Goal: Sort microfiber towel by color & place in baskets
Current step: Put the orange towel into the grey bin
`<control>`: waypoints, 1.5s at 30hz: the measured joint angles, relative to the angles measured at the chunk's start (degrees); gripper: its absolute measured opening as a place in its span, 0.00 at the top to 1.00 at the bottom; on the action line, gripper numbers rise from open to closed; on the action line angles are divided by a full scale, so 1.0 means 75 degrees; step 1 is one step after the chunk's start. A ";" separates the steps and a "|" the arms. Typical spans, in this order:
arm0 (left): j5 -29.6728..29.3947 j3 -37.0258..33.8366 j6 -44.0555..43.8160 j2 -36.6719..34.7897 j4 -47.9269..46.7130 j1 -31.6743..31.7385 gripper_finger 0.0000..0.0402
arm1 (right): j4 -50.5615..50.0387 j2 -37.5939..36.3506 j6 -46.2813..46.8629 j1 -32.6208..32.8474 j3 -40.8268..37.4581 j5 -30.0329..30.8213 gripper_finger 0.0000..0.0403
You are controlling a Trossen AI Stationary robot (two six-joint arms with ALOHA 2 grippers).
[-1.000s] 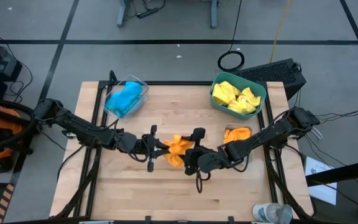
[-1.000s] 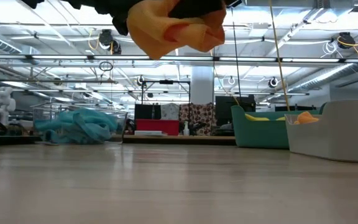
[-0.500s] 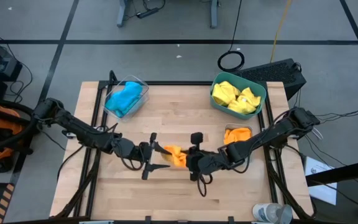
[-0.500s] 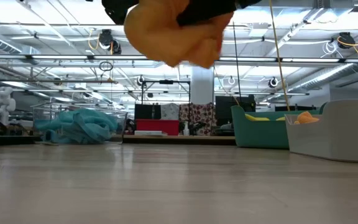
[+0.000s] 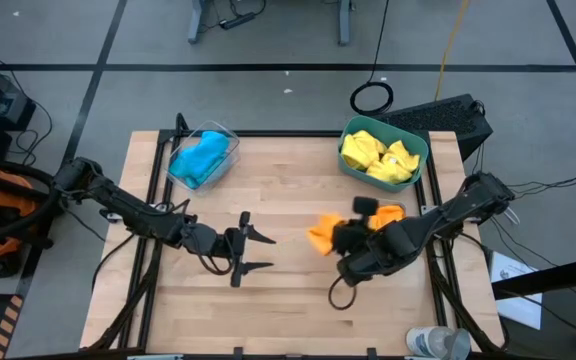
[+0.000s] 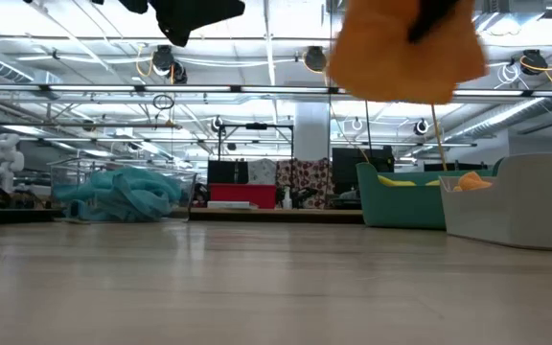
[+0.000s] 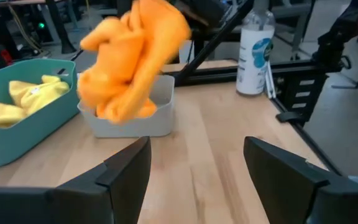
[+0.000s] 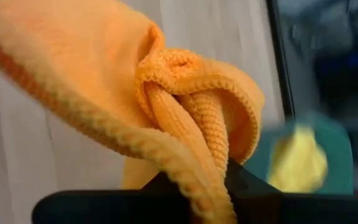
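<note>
Right gripper (image 5: pixel 336 237) is clamped tight on a bunched soft orange microfiber cloth (image 5: pixel 322 232), carried in the air above the pale wooden surface (image 5: pixel 288 190), just beside the small translucent grey bin (image 5: pixel 370 207) on the side toward the middle. That bin already holds another orange cloth (image 5: pixel 386 213). Left gripper (image 5: pixel 251 252) sits near the middle of the surface, jaws spread wide and empty, well apart from the carried cloth. The two bright yellow cloths (image 5: pixel 378 156) lie in the deep teal plastic bin (image 5: pixel 423 152) at the far right corner; the sky blue cloths (image 5: pixel 200 159) fill the clear plastic bin (image 5: pixel 230 135) at the far left. Judging by this, only the last orange cloth is left to place. Risks: the cloth hangs loose below the jaws in folds, so a trailing edge could catch on the grey bin's rim and drape over the wall, or tug the light bin sideways. Releasing before the bundle is over the opening would drop it on the surface beside the bin. The teal bin stands close behind, so overshooting could mix colours.
</note>
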 joint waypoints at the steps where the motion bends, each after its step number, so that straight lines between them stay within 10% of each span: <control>1: -0.0006 0.0000 -0.0003 0.0000 -0.0044 0.0000 0.35 | -0.0572 -0.0001 0.0335 0.0004 0.0098 -0.0186 0.99; 24: -0.0020 -0.0003 -0.0067 0.0000 -0.0709 0.0000 0.35 | -0.1599 -0.2005 0.1608 -0.0771 -0.2722 -0.2397 0.99; 34: -0.0020 -0.0003 -0.0064 0.0000 -0.0706 0.0000 0.35 | -0.0150 -0.2469 0.2020 -0.1013 -0.4812 -0.3596 0.99; 45: -0.0020 -0.0003 -0.0058 0.0000 -0.0706 0.0000 0.35 | 0.1002 -0.2401 0.2450 -0.1759 -0.4783 -0.3569 0.98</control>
